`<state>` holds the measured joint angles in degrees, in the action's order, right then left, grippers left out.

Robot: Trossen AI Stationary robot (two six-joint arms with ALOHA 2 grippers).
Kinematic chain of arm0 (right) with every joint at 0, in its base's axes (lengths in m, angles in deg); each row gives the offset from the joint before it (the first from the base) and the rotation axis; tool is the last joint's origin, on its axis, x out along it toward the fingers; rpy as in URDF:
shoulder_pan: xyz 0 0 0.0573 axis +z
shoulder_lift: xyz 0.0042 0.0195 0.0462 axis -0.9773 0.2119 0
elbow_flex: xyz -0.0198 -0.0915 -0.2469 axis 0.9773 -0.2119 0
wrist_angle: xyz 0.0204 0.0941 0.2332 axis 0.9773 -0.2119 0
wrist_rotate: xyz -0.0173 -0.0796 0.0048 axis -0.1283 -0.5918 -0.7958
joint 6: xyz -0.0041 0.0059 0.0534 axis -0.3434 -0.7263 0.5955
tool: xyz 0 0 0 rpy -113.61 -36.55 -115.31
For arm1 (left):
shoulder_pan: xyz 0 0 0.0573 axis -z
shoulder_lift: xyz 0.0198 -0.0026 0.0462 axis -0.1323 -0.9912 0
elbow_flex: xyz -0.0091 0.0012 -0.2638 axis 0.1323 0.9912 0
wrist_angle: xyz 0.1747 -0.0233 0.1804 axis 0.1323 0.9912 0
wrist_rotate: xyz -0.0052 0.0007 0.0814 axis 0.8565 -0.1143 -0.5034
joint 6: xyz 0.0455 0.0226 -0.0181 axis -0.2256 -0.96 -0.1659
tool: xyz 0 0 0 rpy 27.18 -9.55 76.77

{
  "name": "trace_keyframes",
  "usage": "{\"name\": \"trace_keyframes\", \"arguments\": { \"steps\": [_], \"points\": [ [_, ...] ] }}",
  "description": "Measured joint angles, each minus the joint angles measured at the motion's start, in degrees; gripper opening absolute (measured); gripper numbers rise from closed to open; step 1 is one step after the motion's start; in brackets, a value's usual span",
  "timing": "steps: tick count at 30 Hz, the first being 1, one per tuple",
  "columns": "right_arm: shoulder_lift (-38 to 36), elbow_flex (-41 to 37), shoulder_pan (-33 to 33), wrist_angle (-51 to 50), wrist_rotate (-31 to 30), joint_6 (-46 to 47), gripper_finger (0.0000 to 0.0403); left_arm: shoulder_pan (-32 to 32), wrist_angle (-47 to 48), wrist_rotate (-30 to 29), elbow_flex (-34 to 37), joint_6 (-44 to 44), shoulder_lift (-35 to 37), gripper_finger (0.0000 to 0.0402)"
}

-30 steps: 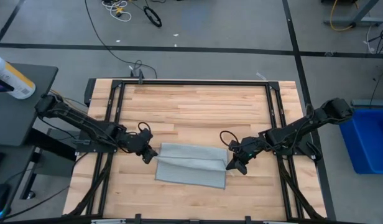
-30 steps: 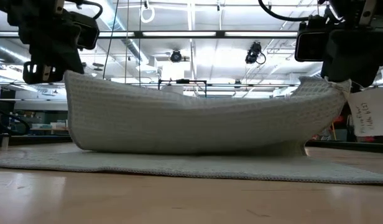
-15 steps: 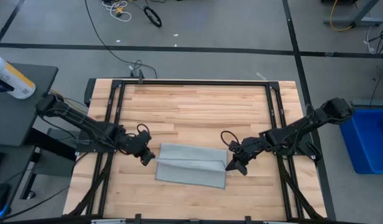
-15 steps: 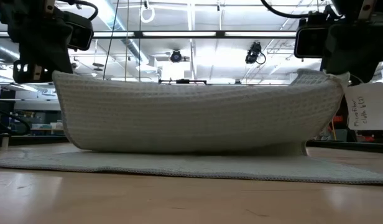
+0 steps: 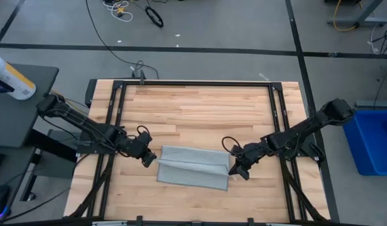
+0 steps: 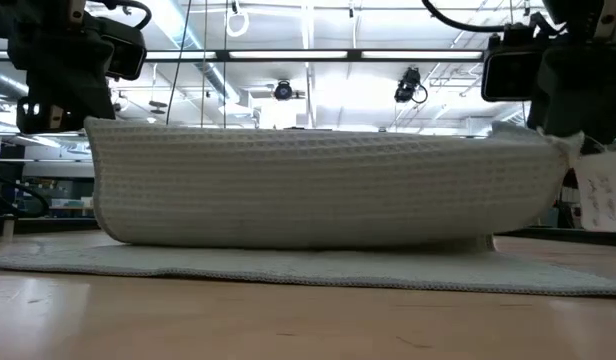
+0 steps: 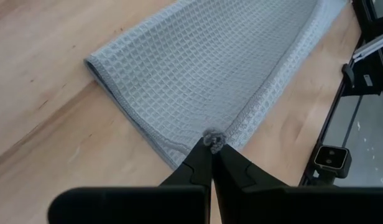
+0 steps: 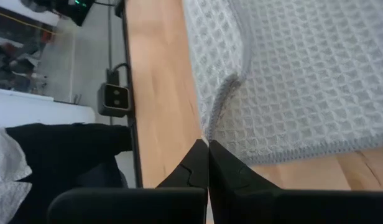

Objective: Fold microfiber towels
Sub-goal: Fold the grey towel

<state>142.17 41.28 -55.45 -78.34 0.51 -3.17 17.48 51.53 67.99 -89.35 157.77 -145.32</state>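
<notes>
The light grey-blue microfiber towel [image 5: 193, 168] lies on the wooden table, its lower layer flat on the wood [image 6: 288, 264]. One long edge [image 6: 318, 140] is lifted and stretched between my two grippers. My left gripper [image 5: 149, 158] is shut on the lifted left corner. My right gripper [image 5: 235, 169] is shut on the lifted right corner. A white tag [image 6: 602, 192] hangs by the right corner. My left gripper pinches the towel's lifted left corner [image 7: 212, 138] between its two fingertips, slanting down from the table's left. The corner is bunched at the tips. The edge runs taut toward the other gripper; the cloth below curves down to the table. My right gripper pinches the towel's lifted right corner [image 8: 211, 129] between its two fingertips, slanting down from the table's right. The hemmed edge bends up into the tips. The cloth hangs from the hold and its lower part lies on the table.
A black metal frame [image 5: 193, 83] runs around the tabletop. Bare wood [image 5: 200, 113] lies beyond the towel toward the far edge. A blue bin [image 5: 372, 141] stands off the table's right side, and a dark side table [image 5: 17, 103] with a bottle stands at the left.
Both grippers have held the lifted edge nearly in place. The edge sagged in the middle before; now it is drawn straight and taut between the corners. The lower layer has stayed flat on the table.
</notes>
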Motion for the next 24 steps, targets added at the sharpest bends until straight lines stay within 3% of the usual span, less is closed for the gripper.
{"name": "trace_keyframes", "arguments": {
  "steps": [24],
  "points": [
    [1.9, 0.0, 2.5, 0.6, -2.4, -1.8, 0.0, 0.0, -1.2, -0.2, 0.0, 0.1, 0.0, 0.0004]
  ]
}}
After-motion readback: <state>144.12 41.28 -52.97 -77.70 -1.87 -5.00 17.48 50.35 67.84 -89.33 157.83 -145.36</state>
